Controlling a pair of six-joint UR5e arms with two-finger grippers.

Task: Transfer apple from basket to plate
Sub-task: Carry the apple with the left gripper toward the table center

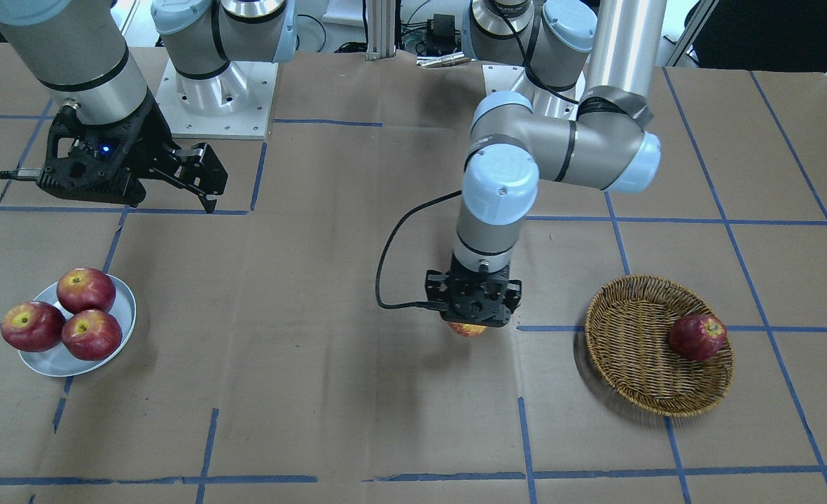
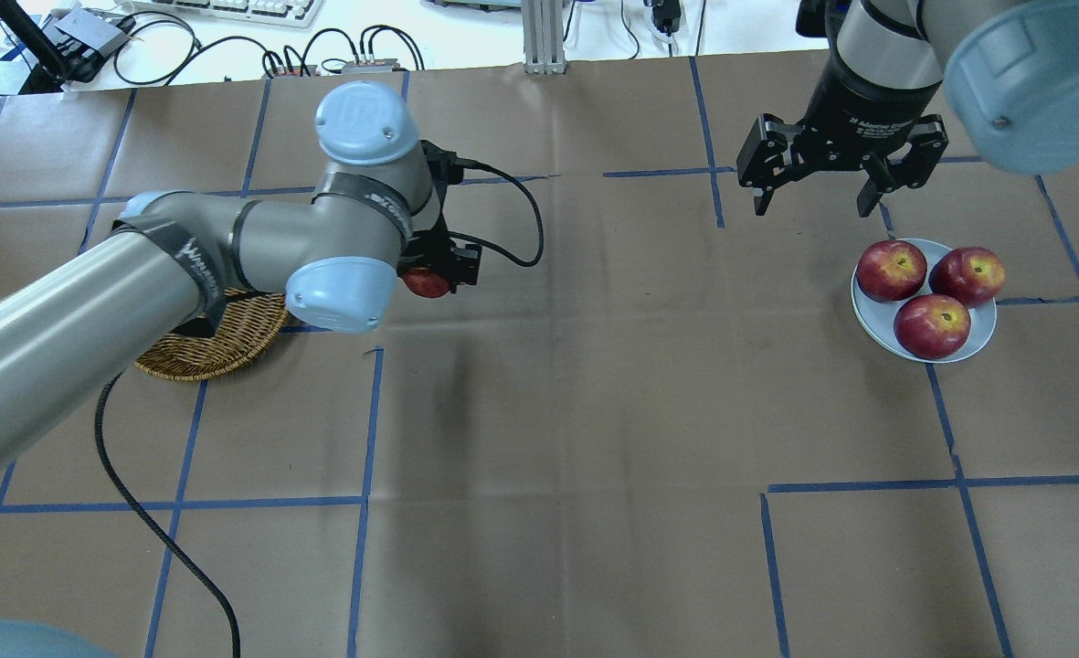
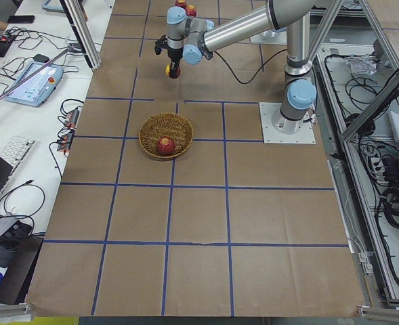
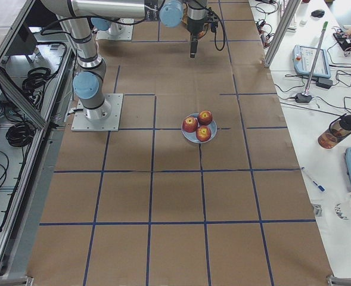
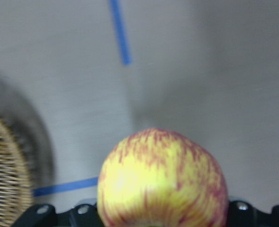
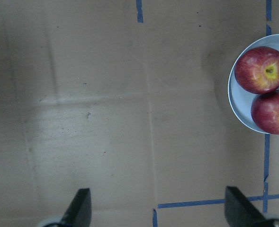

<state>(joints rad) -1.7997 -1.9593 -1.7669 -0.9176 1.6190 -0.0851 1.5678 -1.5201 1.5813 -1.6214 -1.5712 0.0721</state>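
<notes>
Brown paper crossed by blue tape lines (image 1: 315,479) covers the bench (image 1: 357,406), seen from the operators' side. My left gripper (image 1: 470,323) points straight down over the middle of the bench, clamped on the apple (image 1: 468,329), whose yellow underside peeks out below it. Toward the bench's end on the robot's left sits the basket (image 1: 623,364), well apart from the gripper, with one dark red apple (image 1: 697,337) lying in it. Toward the opposite end, the plate (image 1: 56,362) carries three red apples (image 1: 85,290) that fill most of it. My right gripper (image 1: 203,185) hangs above the bench near the plate, jaws spread, nothing between them. Bare paper runs from the held apple to the plate.

From overhead, my left arm (image 2: 91,311) hides part of the basket. The apple shows just past its rim toward mid-bench, and the right gripper's jaws stand wide apart beside the plate.

From the left end, the apple hangs under the gripper beyond the basket and appears lifted off the paper. From the right end, the plate sits mid-width, with paper squares around it out to the bench edges.

Left wrist camera: the yellow, red-streaked apple fills the lower centre, the basket's rim blurred at lower left. Right wrist camera: two fingertips (image 6: 80,208) wide apart over bare paper, the plate's rim with two apples at the right edge.
</notes>
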